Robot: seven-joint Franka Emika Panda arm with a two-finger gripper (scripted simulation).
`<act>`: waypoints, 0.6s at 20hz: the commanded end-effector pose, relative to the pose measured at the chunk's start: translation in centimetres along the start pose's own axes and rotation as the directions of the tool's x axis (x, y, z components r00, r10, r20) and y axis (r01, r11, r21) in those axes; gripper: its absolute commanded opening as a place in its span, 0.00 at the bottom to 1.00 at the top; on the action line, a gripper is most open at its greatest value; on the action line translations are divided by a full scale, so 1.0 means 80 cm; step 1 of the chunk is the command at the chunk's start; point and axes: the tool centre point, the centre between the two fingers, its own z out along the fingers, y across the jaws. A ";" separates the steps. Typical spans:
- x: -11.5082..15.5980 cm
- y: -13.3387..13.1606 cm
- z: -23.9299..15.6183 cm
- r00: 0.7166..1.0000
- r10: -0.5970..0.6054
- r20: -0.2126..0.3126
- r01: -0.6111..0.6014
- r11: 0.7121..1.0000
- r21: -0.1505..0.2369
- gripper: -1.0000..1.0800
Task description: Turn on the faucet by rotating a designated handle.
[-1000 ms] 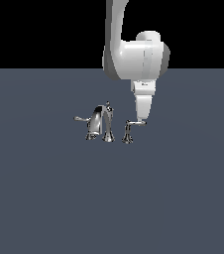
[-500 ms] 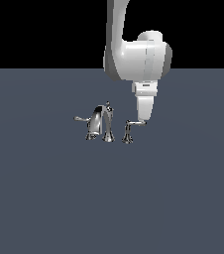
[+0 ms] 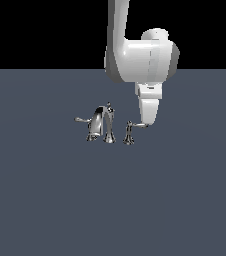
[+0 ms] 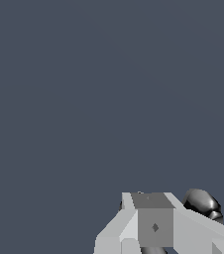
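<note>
The chrome faucet (image 3: 101, 124) stands on the grey floor, with an arched spout and a lever sticking out to the exterior view's left. The handle (image 3: 135, 125) is a thin lever on its own slim post, to the exterior view's right of the spout. My gripper (image 3: 145, 123) hangs straight down from the white arm, its tip against the lever's free end. The fingers look pressed together with nothing between them. In the wrist view the fingers (image 4: 154, 225) fill the lower edge, with a rounded chrome piece (image 4: 202, 203) just beyond them.
The flat grey floor (image 3: 50, 200) stretches all around the faucet. The bulky white arm (image 3: 142, 60) rises above the handle into the black background.
</note>
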 end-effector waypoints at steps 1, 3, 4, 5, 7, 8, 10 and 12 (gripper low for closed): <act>0.010 0.011 0.000 1.000 0.009 -0.003 -0.009 1.000 -0.010 0.00; 0.000 0.006 0.000 1.000 0.000 0.001 0.000 1.000 -0.001 0.00; -0.002 0.010 0.000 1.000 0.000 0.001 0.000 1.000 -0.001 0.00; -0.002 0.014 0.000 1.000 0.001 0.000 -0.001 1.000 -0.002 0.00; -0.003 0.022 0.000 1.000 0.002 0.000 -0.002 1.000 -0.003 0.00; -0.004 0.025 0.000 1.000 0.002 0.000 -0.002 1.000 -0.003 0.00; -0.005 0.033 0.000 1.000 0.003 -0.001 -0.003 1.000 -0.004 0.00; -0.007 0.041 -0.001 1.000 0.004 -0.001 -0.004 1.000 -0.005 0.00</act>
